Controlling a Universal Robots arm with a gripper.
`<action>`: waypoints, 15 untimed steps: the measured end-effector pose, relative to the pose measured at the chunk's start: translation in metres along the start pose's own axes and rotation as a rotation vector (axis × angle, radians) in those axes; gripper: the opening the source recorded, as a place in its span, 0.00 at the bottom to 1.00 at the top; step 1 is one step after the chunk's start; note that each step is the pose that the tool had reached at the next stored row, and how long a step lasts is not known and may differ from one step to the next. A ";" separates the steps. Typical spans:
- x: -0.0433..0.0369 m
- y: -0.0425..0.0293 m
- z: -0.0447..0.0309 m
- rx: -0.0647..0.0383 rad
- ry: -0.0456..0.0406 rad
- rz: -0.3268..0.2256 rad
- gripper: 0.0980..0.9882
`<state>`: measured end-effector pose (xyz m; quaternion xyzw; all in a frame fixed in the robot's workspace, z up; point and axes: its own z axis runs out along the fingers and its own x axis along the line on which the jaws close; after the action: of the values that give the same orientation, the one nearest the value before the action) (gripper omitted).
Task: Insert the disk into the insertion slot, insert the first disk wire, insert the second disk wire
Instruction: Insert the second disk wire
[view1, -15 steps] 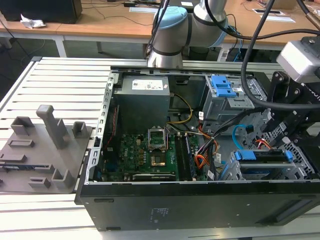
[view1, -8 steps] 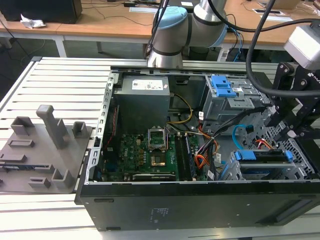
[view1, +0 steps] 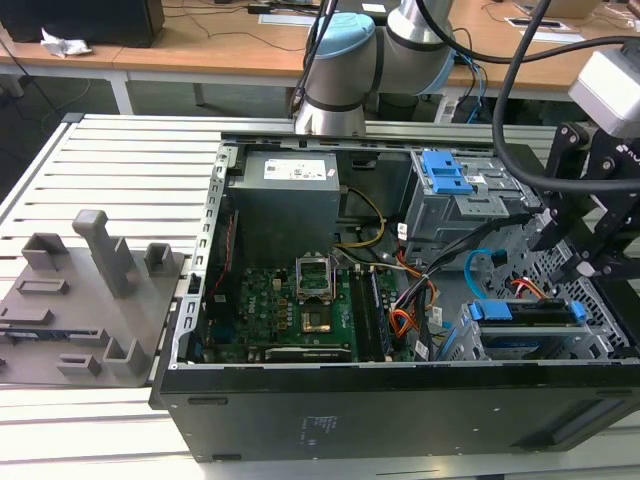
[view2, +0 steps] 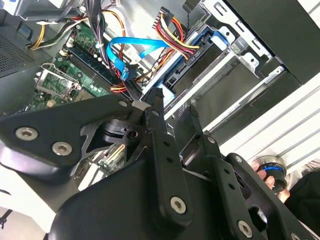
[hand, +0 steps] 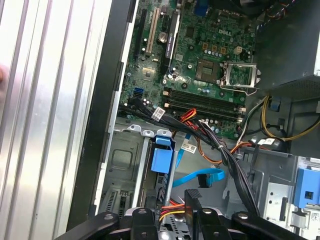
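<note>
1. One disk (view1: 525, 312) sits in the slot (view1: 608, 325), at 4 o'clock in the case (view1: 400, 410) in the exterior view.
2. One blue cable (view1: 478, 262) loops at its 10 o'clock. One orange-red bundle (view1: 532, 290) lies just beside it at 12.
3. One hand (view2: 175, 102) hangs near the disk, fingers apart and empty.
4. The worktop (view1: 120, 150) is slatted metal, with wooden desks (view1: 200, 45) behind.
5. One grey fixture (view1: 90, 290) flanks the case's 9 o'clock edge.
</note>
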<state>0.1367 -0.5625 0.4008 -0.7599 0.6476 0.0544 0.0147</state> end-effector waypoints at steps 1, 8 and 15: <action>0.0000 0.0000 -0.0001 0.000 0.0000 0.000 0.37; -0.0001 0.0000 -0.0005 0.000 0.0001 -0.002 0.45; 0.0000 0.0000 -0.0004 -0.013 0.0063 -0.128 0.45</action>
<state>0.1367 -0.5625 0.4013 -0.7999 0.5974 0.0551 0.0112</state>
